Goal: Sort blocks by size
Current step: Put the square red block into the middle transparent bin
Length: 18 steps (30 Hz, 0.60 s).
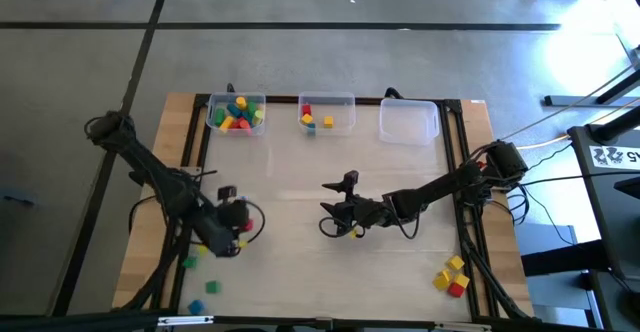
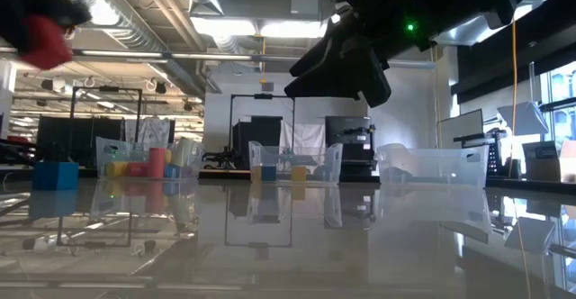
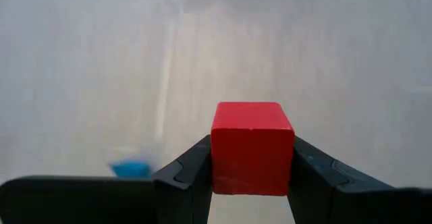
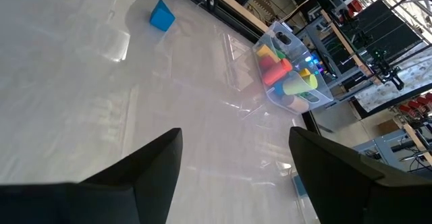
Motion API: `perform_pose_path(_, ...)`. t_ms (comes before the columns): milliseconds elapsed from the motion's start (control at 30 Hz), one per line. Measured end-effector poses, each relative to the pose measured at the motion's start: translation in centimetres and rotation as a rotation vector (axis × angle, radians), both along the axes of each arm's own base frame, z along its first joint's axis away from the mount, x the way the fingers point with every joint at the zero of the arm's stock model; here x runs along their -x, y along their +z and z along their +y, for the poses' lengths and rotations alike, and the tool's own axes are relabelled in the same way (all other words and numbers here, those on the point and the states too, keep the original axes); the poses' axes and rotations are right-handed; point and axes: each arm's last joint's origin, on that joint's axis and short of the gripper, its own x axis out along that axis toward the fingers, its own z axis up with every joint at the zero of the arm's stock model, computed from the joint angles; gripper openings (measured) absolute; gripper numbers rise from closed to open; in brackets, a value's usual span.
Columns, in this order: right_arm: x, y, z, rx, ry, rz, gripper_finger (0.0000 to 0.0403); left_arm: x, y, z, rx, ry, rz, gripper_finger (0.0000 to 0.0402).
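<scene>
Red and smooth, a small wooden cube [image 3: 252, 148] sits clamped in the left claw [image 3: 251, 177], above the near left of the pale tabletop [image 1: 300, 202]. Green and blue loose blocks [image 1: 200, 272] lie near it, yellow and red ones [image 1: 452, 277] at the near right. The right claw [image 4: 229, 163] stands apart, empty, mid-table. At the far edge, the left clear plastic bin [image 1: 236, 113] is well filled, the middle bin [image 1: 327, 113] has few, the right bin [image 1: 409, 122] none; I judge sorting about half done.

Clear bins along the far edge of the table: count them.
3, in a row along the far edge: the left bin holding many blocks, the middle bin holding a few, the right bin with nothing visible inside.
</scene>
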Motion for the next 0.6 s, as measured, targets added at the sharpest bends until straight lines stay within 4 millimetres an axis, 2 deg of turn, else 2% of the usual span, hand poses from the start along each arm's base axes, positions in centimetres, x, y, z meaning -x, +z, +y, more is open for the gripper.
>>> perform_pose_path(300, 0.0, 0.0, 0.0, 0.000, 0.000, 0.000, 0.0278, -2.9, 1.0, 4.0, -0.122, 0.028, -0.104, 0.0140)
perform_pose_path(600, 0.0, 0.0, 0.0, 0.001, 0.000, 0.002, 0.0278, -5.9, 1.0, 8.5, -0.208, 0.084, -0.218, 0.0140)
